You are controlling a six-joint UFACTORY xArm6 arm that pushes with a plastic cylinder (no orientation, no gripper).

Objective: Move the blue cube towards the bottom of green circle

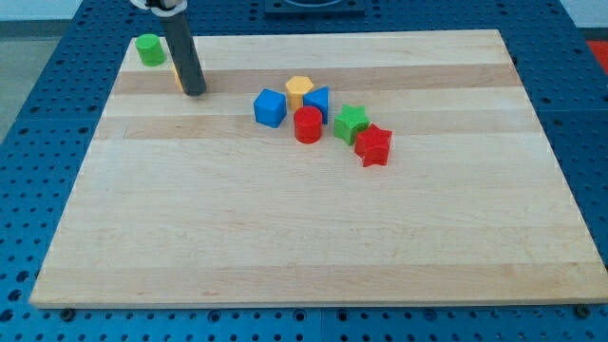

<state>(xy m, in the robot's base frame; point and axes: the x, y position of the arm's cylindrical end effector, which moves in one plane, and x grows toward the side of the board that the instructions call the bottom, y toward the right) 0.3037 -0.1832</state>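
The blue cube (pixel 270 107) sits on the wooden board (pixel 313 247) slightly left of centre in the upper half of the frame. It forms the left end of a loose cluster of blocks and stands apart from the others by a narrow gap.

The green circle (pixel 148 48), a short green cylinder, is located in the upper left corner of the board, well apart from the blue cube.

My tip (pixel 194 92) rests on the board below and to the right of the green circle, between that cylinder and the blue cube, but nearer the cylinder. It touches neither. The rod carries no jaws, so there is no open or closed state to report; it holds nothing. A small orange sliver (pixel 177 76) shows at the rod's left edge; its shape cannot be determined because the rod hides most of it.

Cluster, from left to right:
- yellow hexagonal block (pixel 300 87), above and right of the blue cube;
- a second blue block (pixel 318 99), angular, just right of the yellow one and partly behind the red cylinder;
- red cylinder (pixel 307 124), just beside the blue cube's lower right;
- green star-shaped block (pixel 351 123), right of the red cylinder;
- red star-shaped block (pixel 373 144), touching or almost touching the green star at its lower right.

The board lies on a blue perforated table (pixel 38 114).
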